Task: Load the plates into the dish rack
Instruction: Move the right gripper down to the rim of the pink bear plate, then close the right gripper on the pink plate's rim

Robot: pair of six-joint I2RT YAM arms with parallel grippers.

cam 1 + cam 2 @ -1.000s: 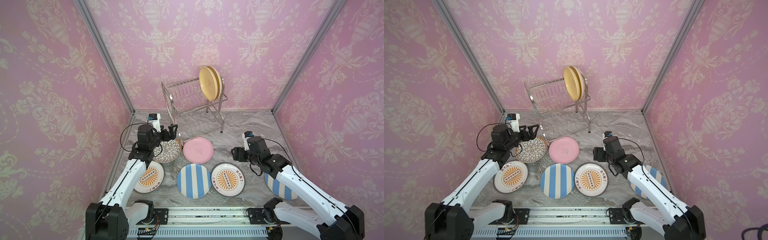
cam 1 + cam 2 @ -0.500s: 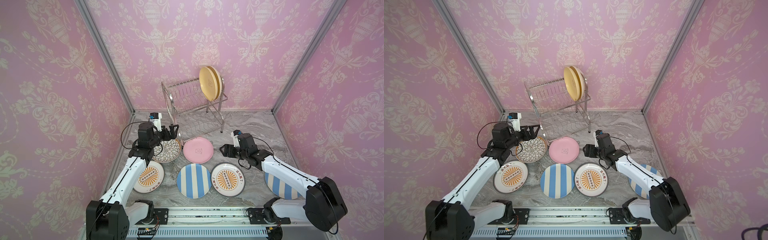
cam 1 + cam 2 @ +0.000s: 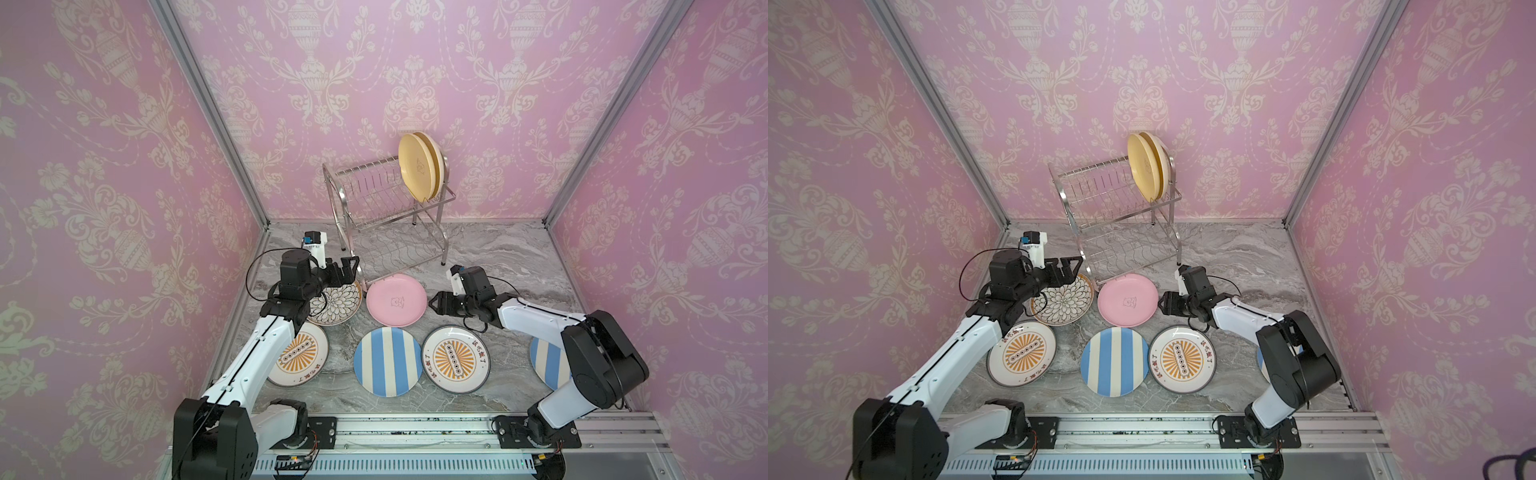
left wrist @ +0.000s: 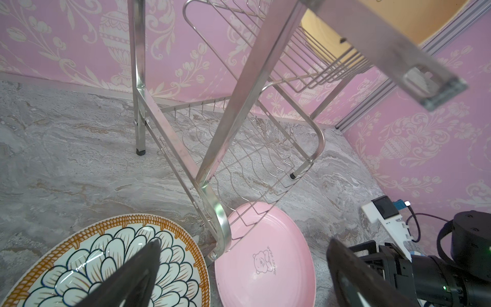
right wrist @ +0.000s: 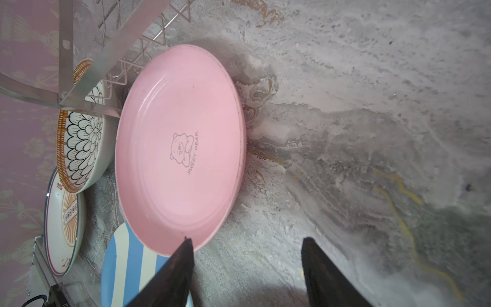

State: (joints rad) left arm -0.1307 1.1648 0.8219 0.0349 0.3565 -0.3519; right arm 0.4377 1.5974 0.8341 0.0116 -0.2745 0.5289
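Observation:
The dish rack (image 3: 386, 216) stands at the back with a yellow plate (image 3: 415, 166) and a cream plate behind it upright in its upper tier. Flat on the table lie the pink plate (image 3: 396, 299), the petal-patterned plate (image 3: 334, 303), two sunburst plates (image 3: 297, 353) (image 3: 456, 359) and a striped plate (image 3: 387, 360). Another striped plate (image 3: 546, 361) is partly hidden under the right arm. My right gripper (image 5: 245, 244) is open beside the pink plate (image 5: 180, 148), one fingertip (image 5: 186, 243) at its rim. My left gripper (image 4: 244, 244) hangs open over the petal plate (image 4: 106, 260).
The rack's front leg (image 4: 220, 226) stands between the petal plate and the pink plate, right by my left gripper. The rack's lower wire shelf (image 3: 395, 249) overhangs the pink plate's far edge. Pink walls close in three sides. Bare marble (image 3: 498, 249) lies right of the rack.
My right gripper has swept left to the pink plate's right edge, its jaws narrowing. The left gripper has sunk slightly.

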